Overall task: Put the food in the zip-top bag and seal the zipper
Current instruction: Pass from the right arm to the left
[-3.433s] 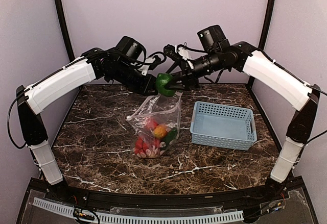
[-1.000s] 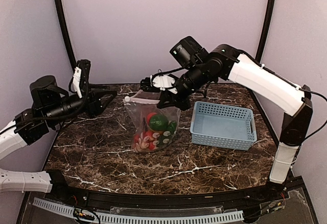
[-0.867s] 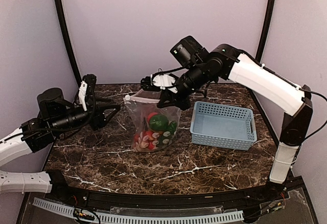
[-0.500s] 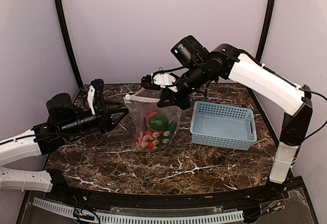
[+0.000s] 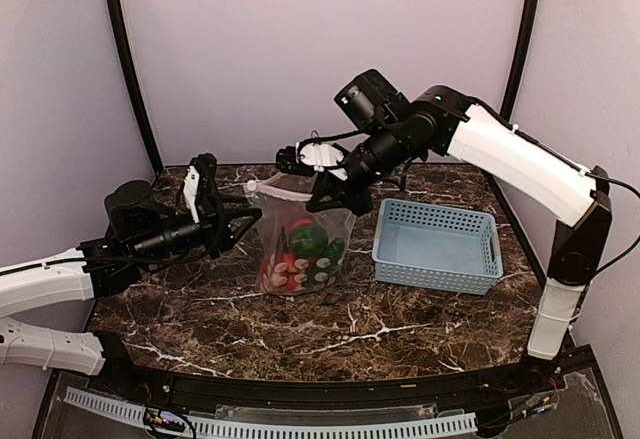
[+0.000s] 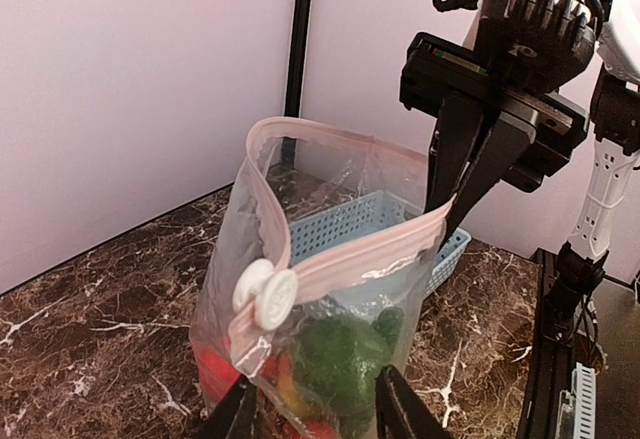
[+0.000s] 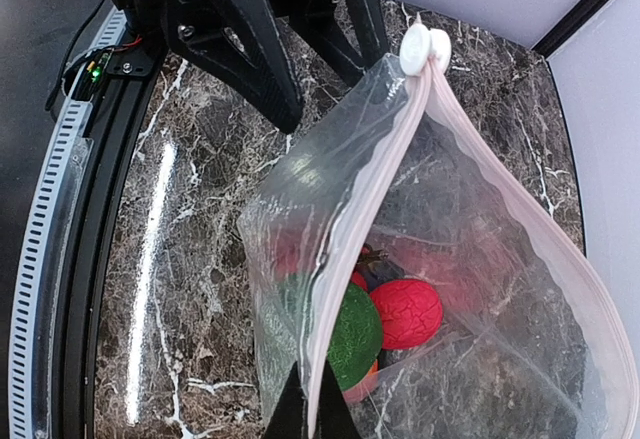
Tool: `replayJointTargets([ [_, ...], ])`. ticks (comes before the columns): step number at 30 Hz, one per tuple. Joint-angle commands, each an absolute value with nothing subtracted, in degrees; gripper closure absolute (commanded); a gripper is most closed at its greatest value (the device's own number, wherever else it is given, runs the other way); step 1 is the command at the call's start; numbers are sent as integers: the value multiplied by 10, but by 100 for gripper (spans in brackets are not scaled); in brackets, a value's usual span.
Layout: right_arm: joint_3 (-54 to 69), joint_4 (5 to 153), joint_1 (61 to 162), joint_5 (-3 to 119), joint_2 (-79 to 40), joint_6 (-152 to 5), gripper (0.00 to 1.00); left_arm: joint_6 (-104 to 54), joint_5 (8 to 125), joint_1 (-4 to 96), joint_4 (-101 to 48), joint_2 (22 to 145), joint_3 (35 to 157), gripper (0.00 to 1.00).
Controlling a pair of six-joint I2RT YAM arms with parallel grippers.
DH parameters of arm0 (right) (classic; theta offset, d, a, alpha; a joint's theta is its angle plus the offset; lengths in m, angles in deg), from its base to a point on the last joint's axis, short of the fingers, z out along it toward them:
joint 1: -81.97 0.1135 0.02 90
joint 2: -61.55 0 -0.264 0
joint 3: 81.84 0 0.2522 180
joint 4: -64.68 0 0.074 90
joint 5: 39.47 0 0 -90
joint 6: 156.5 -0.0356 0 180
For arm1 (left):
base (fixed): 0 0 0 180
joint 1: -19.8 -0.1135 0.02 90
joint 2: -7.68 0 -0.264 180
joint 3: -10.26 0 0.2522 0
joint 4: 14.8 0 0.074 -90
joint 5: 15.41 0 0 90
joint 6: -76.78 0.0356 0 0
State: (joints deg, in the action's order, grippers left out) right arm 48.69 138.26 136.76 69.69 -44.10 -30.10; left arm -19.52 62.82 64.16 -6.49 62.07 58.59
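The crinkly clear plastic zip-top bag (image 5: 300, 249) stands up near the middle of the dark marble surface (image 5: 400, 324), and its mouth gapes wide. Inside it lies the toy food: a round green toy vegetable (image 6: 335, 354), a red toy strawberry (image 7: 405, 311) and more red bits low down. The right end effector (image 7: 310, 414) is at 1 o'clock of the bag. It is pinched tight on the thin pinkish-white zipper strip (image 6: 370, 249) and holds that corner up. A small white round slider (image 7: 425, 47) sits at the other end of the strip, at 10 o'clock. The left end effector (image 5: 240, 227) is at 9 o'clock, just beside the bag. Its fingers are partly open and hold nothing; whether they touch the plastic is hard to tell. A light-blue slotted plastic basket (image 5: 437, 246) rests at 3 o'clock of the bag, a little apart.
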Motion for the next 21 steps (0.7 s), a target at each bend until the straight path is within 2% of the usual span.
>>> replayJointTargets([
  [1,502,1359,1365,712,-419,-308,100,-172,609,630,-25,634,593,62],
  [15,502,1360,1365,709,-423,-310,100,-160,614,590,-18,659,609,64],
  [21,508,1360,1365,703,-430,-309,100,-144,518,586,-15,696,632,68],
])
